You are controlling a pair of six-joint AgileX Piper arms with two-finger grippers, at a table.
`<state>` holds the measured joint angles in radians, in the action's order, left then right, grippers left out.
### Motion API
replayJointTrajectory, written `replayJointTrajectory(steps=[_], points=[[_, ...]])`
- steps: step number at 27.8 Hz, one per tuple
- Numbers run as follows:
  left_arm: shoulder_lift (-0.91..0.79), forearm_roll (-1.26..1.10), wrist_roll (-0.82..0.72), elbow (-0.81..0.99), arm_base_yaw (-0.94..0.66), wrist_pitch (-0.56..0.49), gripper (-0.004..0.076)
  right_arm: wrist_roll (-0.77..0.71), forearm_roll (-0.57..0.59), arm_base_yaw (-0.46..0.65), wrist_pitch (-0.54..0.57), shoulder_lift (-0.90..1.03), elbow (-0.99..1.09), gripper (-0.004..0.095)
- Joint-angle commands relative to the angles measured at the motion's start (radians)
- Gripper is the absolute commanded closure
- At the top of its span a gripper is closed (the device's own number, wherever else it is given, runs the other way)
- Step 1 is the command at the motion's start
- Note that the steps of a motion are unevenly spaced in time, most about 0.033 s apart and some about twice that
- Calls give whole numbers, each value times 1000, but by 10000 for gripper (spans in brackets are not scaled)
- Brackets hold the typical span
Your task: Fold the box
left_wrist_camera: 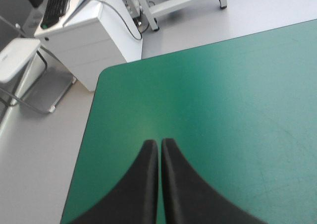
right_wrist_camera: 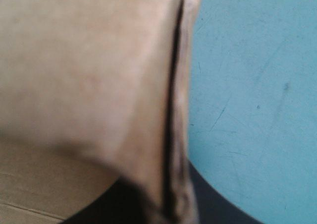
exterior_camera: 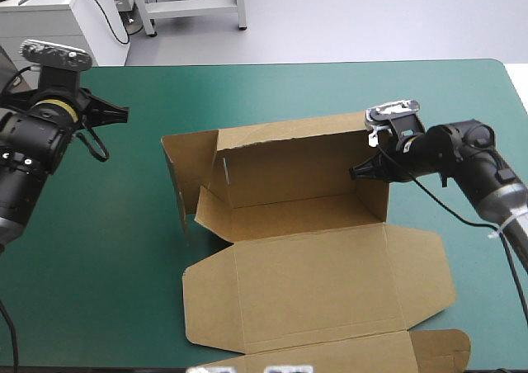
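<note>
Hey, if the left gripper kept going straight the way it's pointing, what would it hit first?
Most likely the bare teal-green cover. The left gripper, shut, has only cover ahead in its wrist view; the box does not show there. Depth is unclear.

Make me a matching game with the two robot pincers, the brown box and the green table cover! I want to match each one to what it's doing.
Things:
1. left black fin-shaped pincer
2. right black fin-shaped pincer
3. brown cardboard box
4. teal-green table cover

States:
A. lies under everything
B. shut on a raised wall
C. shut, holding nothing
D. far walls raised, lid flat

Pairs: 1-C, 2-B, 3-D, 4-A.
</note>
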<state>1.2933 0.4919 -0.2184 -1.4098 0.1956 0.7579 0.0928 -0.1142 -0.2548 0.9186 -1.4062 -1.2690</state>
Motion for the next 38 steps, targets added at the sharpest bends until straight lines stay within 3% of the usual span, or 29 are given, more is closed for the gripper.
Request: replayJointTrajectory(steps=[1, 3, 5, 14, 19, 22, 29, 34, 38], points=[[-13, -161, 91, -32, -120, -53, 721, -20, -1, -3, 103, -32, -166, 908], [2, -347, 204, -32, -233, -7, 721, -30, -1, -3, 267, -156, -320, 908], [13, -424, 260, -32, -274, 17, 721, -30, 2, -3, 328, -221, -393, 908], [61, -556, 340, -32, -338, 119, 721, -41, -1, -3, 326, -444, -515, 908], [93, -563, 348, -32, -338, 174, 721, -47, 3, -3, 264, -501, -522, 893], [102, -568, 350, -32, -338, 174, 722, -93, 3, -3, 220, -521, -522, 807], [106, -565, 375, -32, -338, 186, 722, -85, 23, -3, 196, -529, -573, 484], [106, -567, 376, -32, -338, 194, 722, -87, 76, -3, 328, -529, -746, 454], [106, -564, 381, -32, -338, 194, 722, -85, 95, -3, 326, -500, -823, 453]])
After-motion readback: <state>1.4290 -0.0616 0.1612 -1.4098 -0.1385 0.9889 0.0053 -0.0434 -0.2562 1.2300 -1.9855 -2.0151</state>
